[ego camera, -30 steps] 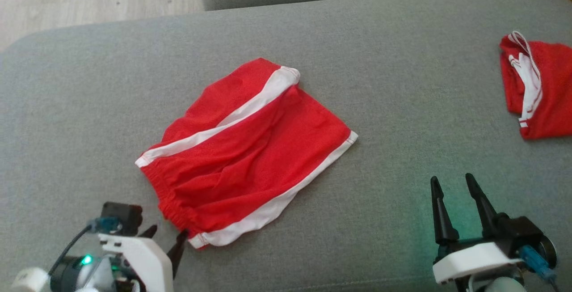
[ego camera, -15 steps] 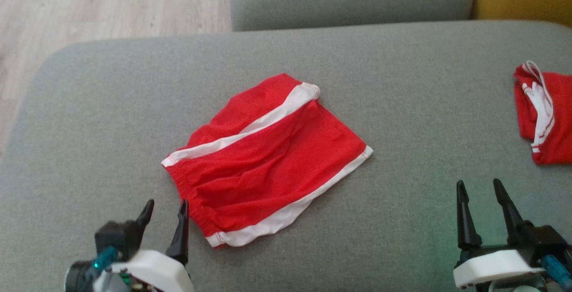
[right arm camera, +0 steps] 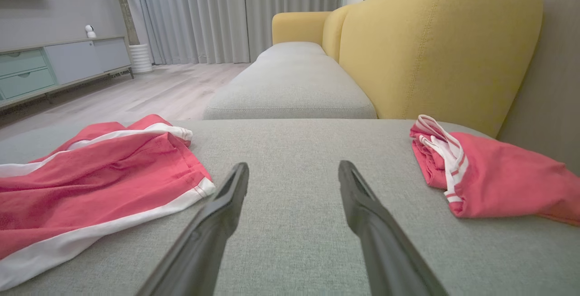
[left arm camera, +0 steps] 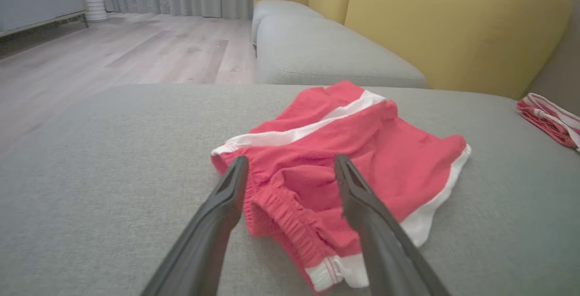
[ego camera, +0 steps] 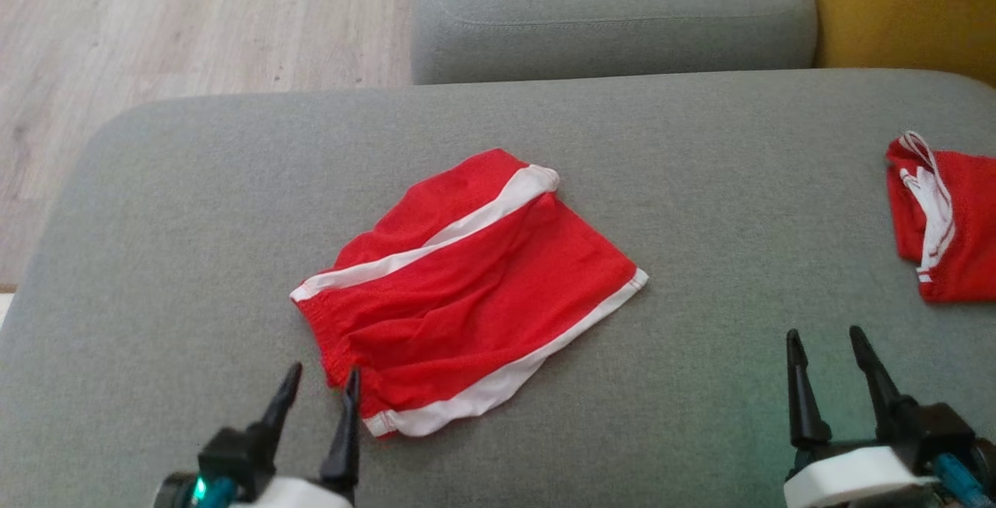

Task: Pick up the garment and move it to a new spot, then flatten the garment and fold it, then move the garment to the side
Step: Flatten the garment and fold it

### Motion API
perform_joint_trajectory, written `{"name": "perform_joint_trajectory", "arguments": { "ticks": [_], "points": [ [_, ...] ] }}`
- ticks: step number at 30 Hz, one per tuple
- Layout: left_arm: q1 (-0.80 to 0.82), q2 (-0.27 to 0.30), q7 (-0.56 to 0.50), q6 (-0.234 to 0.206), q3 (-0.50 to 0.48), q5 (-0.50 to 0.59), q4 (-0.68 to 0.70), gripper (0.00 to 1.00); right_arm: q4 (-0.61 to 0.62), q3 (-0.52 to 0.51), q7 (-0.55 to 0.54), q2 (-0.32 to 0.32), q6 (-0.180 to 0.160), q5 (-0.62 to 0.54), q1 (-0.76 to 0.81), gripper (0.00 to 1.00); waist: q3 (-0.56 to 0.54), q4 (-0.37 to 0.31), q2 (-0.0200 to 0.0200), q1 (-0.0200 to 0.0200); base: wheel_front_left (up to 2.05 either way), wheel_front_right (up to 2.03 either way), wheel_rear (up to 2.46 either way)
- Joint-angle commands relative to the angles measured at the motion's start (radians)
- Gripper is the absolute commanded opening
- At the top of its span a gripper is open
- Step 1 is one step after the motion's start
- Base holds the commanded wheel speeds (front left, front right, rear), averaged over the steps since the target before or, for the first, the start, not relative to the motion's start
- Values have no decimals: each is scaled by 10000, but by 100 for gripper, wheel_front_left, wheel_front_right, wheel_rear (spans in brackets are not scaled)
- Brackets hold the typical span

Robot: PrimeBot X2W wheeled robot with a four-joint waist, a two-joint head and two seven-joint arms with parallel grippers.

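Observation:
Red shorts with white stripes (ego camera: 467, 290) lie folded on the grey cushion (ego camera: 194, 204), waistband toward me. In the left wrist view the shorts (left arm camera: 362, 151) spread just beyond the fingertips, the elastic waistband between them. My left gripper (ego camera: 320, 380) is open at the waistband's near corner, its right finger touching or just over the fabric edge. My right gripper (ego camera: 825, 341) is open over bare cushion, well to the right of the shorts. The right wrist view shows the shorts (right arm camera: 99, 173) to its left and my right gripper (right arm camera: 292, 171) empty.
A second red and white garment (ego camera: 941, 220) lies folded at the cushion's right edge, also in the right wrist view (right arm camera: 489, 173). Another grey cushion (ego camera: 615, 10) and a yellow backrest (ego camera: 903, 2) sit behind. Wooden floor (ego camera: 156, 26) lies beyond the left edge.
The camera has tilted, shifting the whole scene down. My left gripper has turned upright and risen at the waistband corner. The right gripper has held its pose, open.

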State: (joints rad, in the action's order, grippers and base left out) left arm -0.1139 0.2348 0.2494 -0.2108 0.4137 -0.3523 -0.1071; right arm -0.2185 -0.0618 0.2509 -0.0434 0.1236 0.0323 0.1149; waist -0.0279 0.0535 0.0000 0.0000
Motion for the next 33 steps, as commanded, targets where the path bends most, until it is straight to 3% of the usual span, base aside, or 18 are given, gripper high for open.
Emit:
{"name": "perform_joint_trajectory", "arguments": {
  "ticks": [1,5,14,23,27,29,33],
  "points": [
    [-3,-137,121,356,-580,326,196,100,178,304,109,-68,71,-13,-260,100,-26,-41,0,0,0,0,0],
    [-224,-610,122,949,-1205,905,75,100,89,427,109,-68,71,85,-307,100,-26,-65,0,0,0,0,0],
    [-459,-1330,123,1748,-2252,1982,323,100,19,664,109,-68,71,415,-307,100,-101,197,0,0,0,0,0],
    [-532,-1688,123,2229,-2705,2385,87,100,-71,802,109,-68,71,590,-434,100,-88,310,0,0,0,0,0],
    [-539,-1743,123,2344,-2472,2352,-477,100,-128,891,109,-68,71,619,-772,100,11,314,0,0,0,0,0],
    [-449,-1765,-127,2316,-2271,2332,-928,100,-384,1012,-209,-68,71,693,-1198,100,131,342,0,0,0,0,0],
    [-92,-1796,-1654,2198,-1926,2206,-1212,100,-1037,1437,-2030,-68,71,814,-2381,100,605,472,0,0,0,0,0]
  ]
}}
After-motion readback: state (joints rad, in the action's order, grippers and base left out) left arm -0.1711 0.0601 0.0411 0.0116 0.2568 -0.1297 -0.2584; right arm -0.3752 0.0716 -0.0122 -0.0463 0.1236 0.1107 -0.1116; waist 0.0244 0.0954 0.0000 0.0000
